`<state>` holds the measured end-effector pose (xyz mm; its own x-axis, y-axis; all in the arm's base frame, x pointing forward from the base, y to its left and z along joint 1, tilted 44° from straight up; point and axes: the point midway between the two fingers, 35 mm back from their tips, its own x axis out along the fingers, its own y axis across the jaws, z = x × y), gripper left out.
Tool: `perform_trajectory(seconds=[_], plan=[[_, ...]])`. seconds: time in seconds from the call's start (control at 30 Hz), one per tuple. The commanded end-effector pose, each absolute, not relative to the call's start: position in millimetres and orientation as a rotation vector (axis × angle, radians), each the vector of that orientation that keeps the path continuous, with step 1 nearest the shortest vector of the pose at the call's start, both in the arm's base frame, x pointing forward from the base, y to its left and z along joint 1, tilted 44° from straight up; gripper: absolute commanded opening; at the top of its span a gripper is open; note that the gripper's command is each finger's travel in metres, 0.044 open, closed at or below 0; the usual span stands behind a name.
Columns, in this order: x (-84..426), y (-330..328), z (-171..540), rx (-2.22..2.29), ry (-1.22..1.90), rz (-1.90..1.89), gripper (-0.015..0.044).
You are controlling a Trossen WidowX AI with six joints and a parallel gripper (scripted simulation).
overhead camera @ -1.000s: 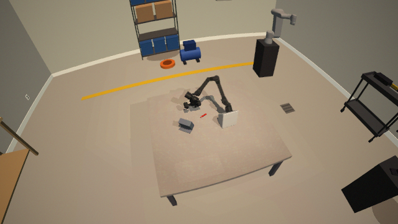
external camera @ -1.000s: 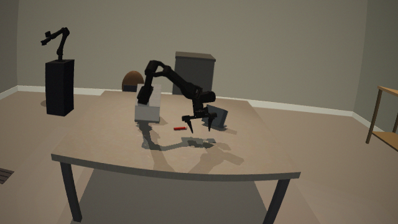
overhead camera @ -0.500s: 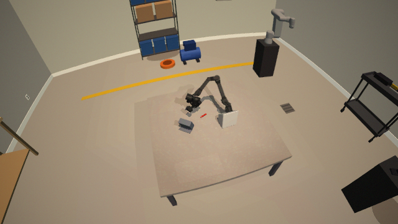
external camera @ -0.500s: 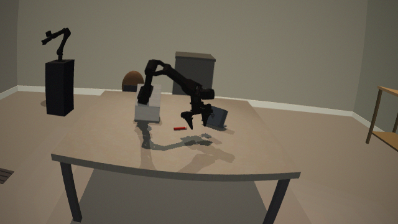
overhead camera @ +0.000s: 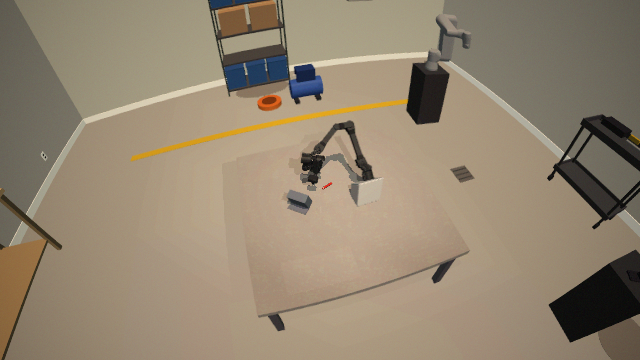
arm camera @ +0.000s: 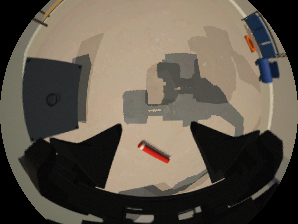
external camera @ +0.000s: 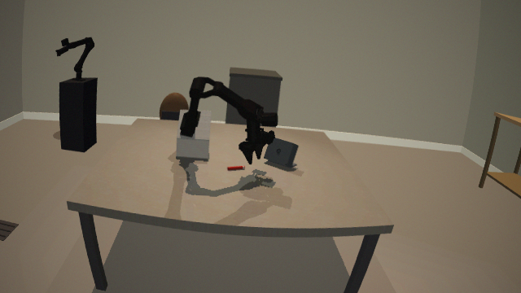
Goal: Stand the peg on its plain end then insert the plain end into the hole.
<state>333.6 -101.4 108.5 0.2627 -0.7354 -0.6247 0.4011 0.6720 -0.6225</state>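
Your gripper hovers, fingers wide apart; square them across the red peg below before descending.

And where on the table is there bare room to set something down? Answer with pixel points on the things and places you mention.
The broad stretch from the peg (overhead camera: 327, 185) (external camera: 235, 168) (arm camera: 154, 152) to the table's edge farthest from the arm. Crowded: around the peg, between sloped panel (overhead camera: 299, 199) (external camera: 282, 152) (arm camera: 52, 112) and white block (overhead camera: 369, 192) (external camera: 193, 148).

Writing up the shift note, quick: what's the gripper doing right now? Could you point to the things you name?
Gripper (overhead camera: 312, 187) (external camera: 255, 162) (arm camera: 156, 125): open, holding nothing, above the table (overhead camera: 350, 265) (external camera: 142, 207) (arm camera: 135, 55).
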Motion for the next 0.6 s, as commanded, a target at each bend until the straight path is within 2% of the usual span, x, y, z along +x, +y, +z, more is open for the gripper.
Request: perform_trajectory(seconds=[0.0,0.57], plan=[[327,-93,104,-0.472,1.13,-0.71,0.044],[292,-65,91,-0.889,1.435,-0.336,0.044]])
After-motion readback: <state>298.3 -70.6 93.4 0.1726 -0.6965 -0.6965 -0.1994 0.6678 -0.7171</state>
